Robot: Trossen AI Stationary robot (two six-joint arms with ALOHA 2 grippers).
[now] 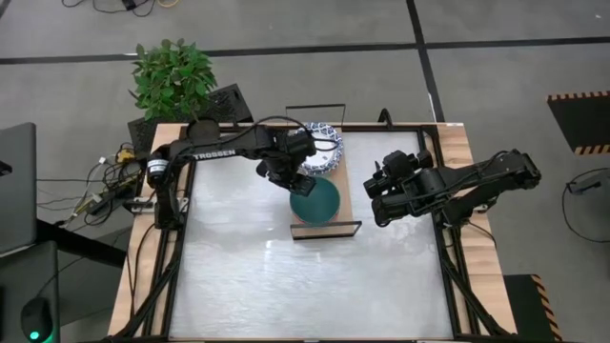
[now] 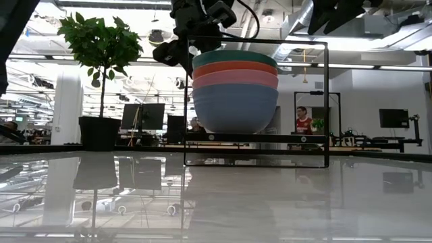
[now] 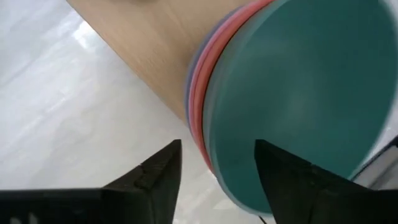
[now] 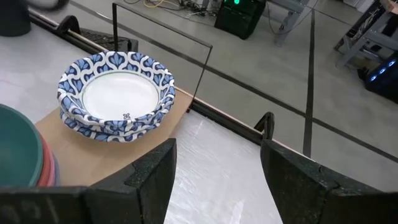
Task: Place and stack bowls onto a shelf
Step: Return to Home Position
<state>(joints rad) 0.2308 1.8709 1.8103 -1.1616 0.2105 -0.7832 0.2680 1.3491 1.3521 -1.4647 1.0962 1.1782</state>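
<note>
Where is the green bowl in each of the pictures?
High view: the green bowl is in the middle, on the shelf.
Low view: upper middle, top of the pile.
Left wrist view: fills the right side.
Right wrist view: a sliver at the left edge.
Shared landmark: the light-wood shelf under it.
</note>
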